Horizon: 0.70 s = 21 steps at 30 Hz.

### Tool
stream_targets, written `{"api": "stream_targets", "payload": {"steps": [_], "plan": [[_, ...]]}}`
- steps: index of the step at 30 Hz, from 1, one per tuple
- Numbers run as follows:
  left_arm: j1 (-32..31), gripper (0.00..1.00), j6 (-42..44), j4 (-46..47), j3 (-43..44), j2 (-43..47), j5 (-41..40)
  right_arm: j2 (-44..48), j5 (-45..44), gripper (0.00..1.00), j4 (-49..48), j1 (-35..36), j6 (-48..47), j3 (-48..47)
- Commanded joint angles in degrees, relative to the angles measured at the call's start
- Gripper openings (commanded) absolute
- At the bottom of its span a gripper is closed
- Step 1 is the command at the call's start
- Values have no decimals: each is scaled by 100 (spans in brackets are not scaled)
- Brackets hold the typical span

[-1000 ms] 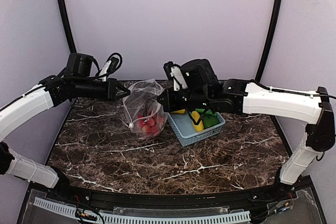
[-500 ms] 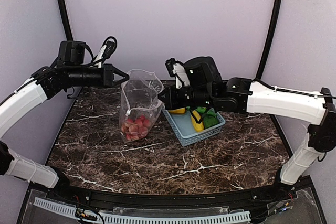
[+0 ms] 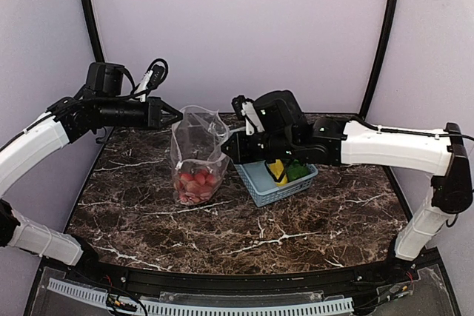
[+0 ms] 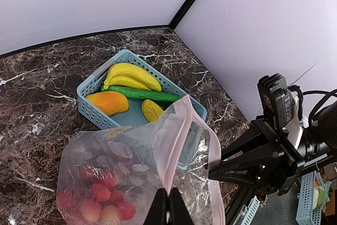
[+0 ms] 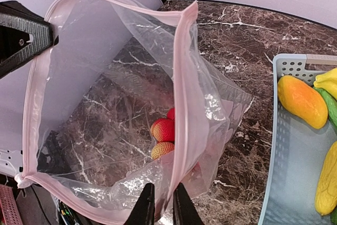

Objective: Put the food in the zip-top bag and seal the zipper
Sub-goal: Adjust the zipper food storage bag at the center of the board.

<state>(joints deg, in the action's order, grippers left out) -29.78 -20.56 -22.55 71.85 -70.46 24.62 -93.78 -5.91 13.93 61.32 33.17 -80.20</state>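
Note:
The clear zip-top bag (image 3: 196, 149) hangs upright over the table, held between both grippers, with its mouth open. My left gripper (image 3: 173, 115) is shut on the bag's left rim, pinching the pinkish zipper (image 4: 174, 146). My right gripper (image 3: 226, 140) is slightly open around the opposite rim, on the zipper (image 5: 182, 104). Several small red round fruits (image 3: 194, 185) lie at the bottom of the bag (image 5: 105, 104). Yellow bananas (image 4: 131, 76), an orange piece (image 4: 108, 102), a green vegetable (image 4: 150, 95) and another yellow piece (image 4: 152, 110) lie in the basket.
The light-blue lattice basket (image 3: 261, 189) stands on the dark marble table (image 3: 296, 227), right of the bag and under my right arm. The table's back edge meets the purple walls.
The left gripper has lifted its side of the bag from a slumped position on the table to hanging upright. The left gripper rose slightly. The red fruits stayed at the bag's bottom.

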Motion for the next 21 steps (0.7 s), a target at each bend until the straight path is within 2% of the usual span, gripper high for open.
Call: {"api": "stream_targets", "payload": {"steps": [1, 8, 13, 16, 21], "plan": [[25, 1, 110, -31, -93, 25, 5, 51, 35, 19, -20, -39, -7, 49], [45, 1, 134, 38, -101, -52, 36, 501, -151, 55, 87, -38, -218, 98], [171, 1, 387, 31, 14, -227, 77, 1041, -454, 74, 198, -34, -476, 287], [254, 1, 633, 33, 89, -362, 147, 1271, -715, 80, 450, -97, -604, 338], [401, 1, 1087, 258, 55, -516, 316, 1358, -843, 81, 1053, -489, -784, 332]]}}
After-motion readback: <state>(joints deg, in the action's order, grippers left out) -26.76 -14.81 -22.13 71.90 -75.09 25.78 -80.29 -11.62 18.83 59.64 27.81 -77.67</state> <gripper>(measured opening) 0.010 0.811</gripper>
